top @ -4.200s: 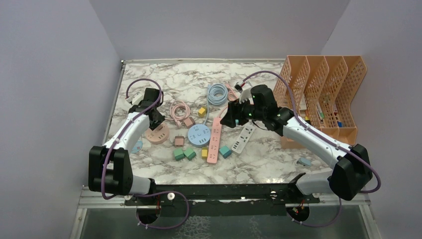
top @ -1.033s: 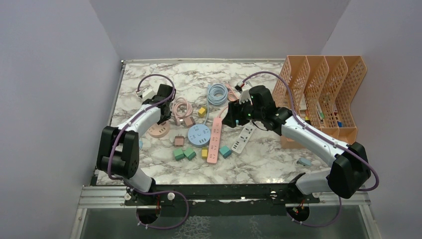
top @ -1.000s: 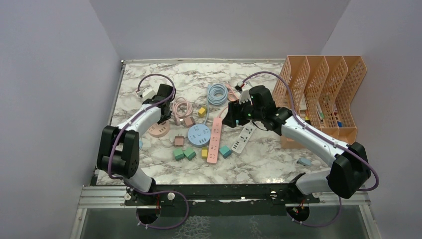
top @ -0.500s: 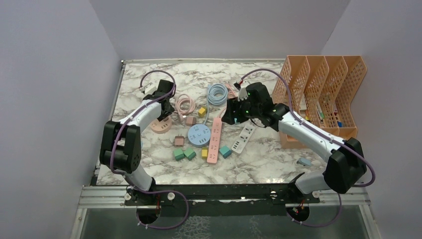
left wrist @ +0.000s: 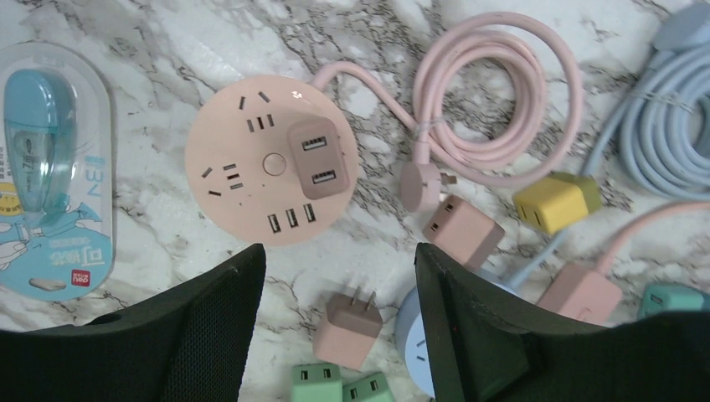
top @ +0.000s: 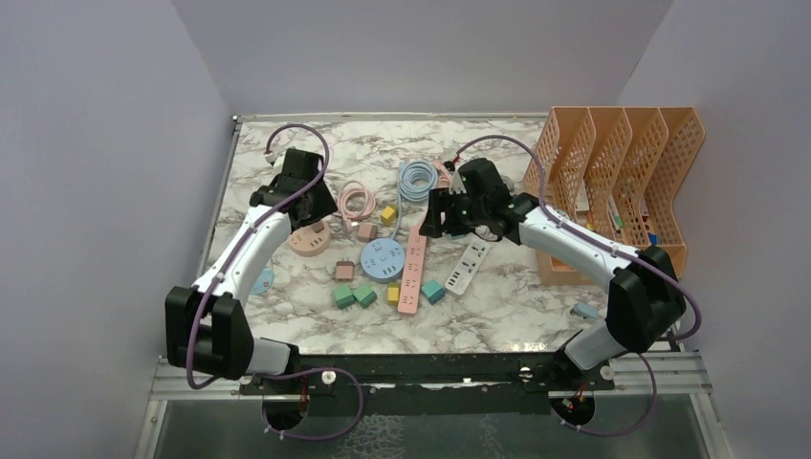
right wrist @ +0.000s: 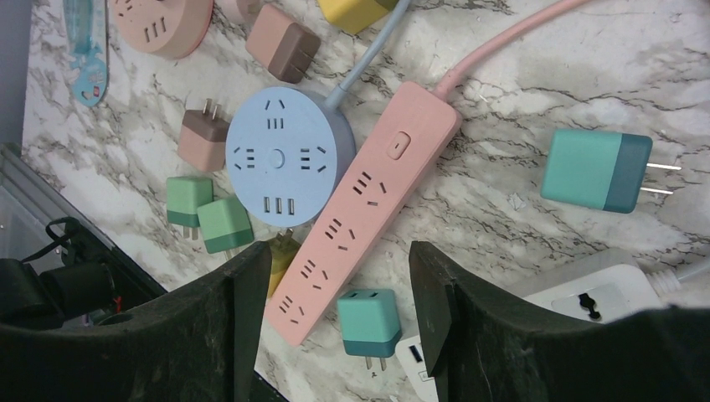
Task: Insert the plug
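Observation:
A dusty-pink plug sits inserted in the round pink socket, which lies at the left of the table. My left gripper hangs open above the socket's near edge and holds nothing. Between its fingers, lower down, lies a loose pink plug. My right gripper is open and empty over the pink power strip; in the top view it hovers at mid table. A teal plug lies between its fingers on the marble.
A round blue socket, green plugs, another teal plug, a yellow plug and a white power strip lie around. Coiled pink cable, blue cable, a correction-tape pack. An orange file rack stands at right.
My left gripper has opened and drawn back up from the round pink socket, leaving the plug in it. The right arm has come down slightly, still open.

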You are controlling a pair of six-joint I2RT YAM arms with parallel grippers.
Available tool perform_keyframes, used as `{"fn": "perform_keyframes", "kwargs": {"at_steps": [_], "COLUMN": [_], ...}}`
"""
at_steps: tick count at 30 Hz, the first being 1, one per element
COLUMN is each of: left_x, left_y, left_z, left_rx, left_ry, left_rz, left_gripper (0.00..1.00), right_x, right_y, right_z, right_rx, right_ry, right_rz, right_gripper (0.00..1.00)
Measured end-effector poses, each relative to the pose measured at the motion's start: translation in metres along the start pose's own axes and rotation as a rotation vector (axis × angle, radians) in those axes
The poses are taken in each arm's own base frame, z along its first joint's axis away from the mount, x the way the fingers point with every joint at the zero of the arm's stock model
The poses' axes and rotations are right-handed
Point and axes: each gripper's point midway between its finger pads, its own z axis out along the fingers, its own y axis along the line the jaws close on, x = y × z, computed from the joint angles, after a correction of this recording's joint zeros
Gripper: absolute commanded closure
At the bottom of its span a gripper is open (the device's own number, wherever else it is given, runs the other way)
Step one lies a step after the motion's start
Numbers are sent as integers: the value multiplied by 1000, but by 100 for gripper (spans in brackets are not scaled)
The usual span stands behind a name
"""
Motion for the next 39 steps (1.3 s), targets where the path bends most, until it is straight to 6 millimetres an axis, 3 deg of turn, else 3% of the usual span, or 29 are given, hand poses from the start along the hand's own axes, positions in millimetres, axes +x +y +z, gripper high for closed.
{"fn": "perform_keyframes", "kwargs": {"at_steps": [4, 10, 13, 15, 24, 32, 39], "left_x": [11, 82, 108, 118, 144, 149, 150], "left_y": [-4, -1, -4, -6, 6, 9, -1], "left_z": [-15, -9, -6, -2, 23, 34, 29], "left_rx": [90, 133, 147, 148, 91, 85, 109], "left_ry": [20, 198, 268, 296, 376, 389, 364], "left_rz": [46, 154, 203, 223, 272, 318, 335], "left_gripper": [32, 31, 22, 25, 35, 69, 74], "right_x": [7, 12, 9, 9, 20, 17, 21], "right_y": [4, 11, 14, 15, 11, 14, 20], "right_z": [7, 12, 13, 13, 17, 15, 13], "right_rx": [4, 0, -8, -11, -6, -26, -72], "right_ry": [22, 34, 21, 19, 32, 11, 14], "right_rz": [30, 71, 84, 85, 109, 106, 104], "right_gripper": [39, 39, 39, 39, 39, 40, 40]}}
